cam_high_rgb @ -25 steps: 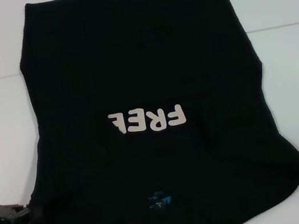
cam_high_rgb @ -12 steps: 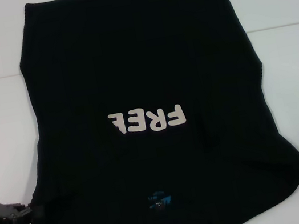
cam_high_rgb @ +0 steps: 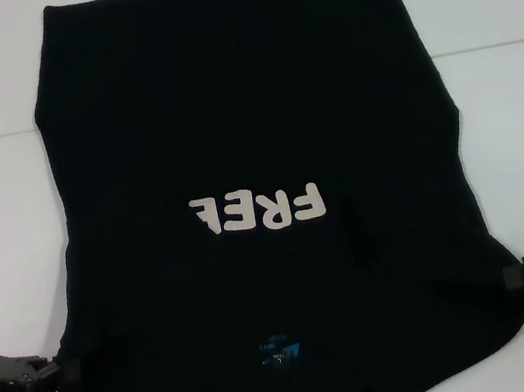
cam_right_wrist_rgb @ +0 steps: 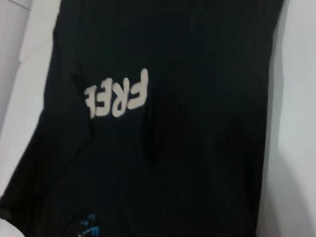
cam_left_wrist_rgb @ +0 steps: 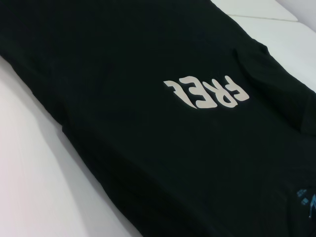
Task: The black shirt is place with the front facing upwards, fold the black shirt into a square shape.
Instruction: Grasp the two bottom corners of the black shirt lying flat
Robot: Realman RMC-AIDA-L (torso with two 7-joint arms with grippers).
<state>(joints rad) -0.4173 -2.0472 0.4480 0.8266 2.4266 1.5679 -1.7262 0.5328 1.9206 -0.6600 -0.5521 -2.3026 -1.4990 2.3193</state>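
The black shirt (cam_high_rgb: 237,109) lies spread flat on the white table (cam_high_rgb: 518,120), front up, its collar end toward me. White lettering (cam_high_rgb: 260,211) reads upside down across its middle, and a small blue neck label (cam_high_rgb: 277,348) shows near the near edge. My left gripper (cam_high_rgb: 38,374) sits low at the shirt's near left corner, against the cloth edge. My right gripper (cam_high_rgb: 522,274) sits at the near right corner, touching the edge. Both wrist views show the shirt (cam_left_wrist_rgb: 148,148) (cam_right_wrist_rgb: 197,74), its lettering (cam_left_wrist_rgb: 207,92) (cam_right_wrist_rgb: 118,96) and white table beside it.
A seam line (cam_high_rgb: 490,46) crosses the white table top behind the shirt's middle. Bare white surface lies on both sides of the shirt.
My right gripper has come down and inward from the right edge of view to the shirt's near right corner. My left gripper has stayed at the near left corner.
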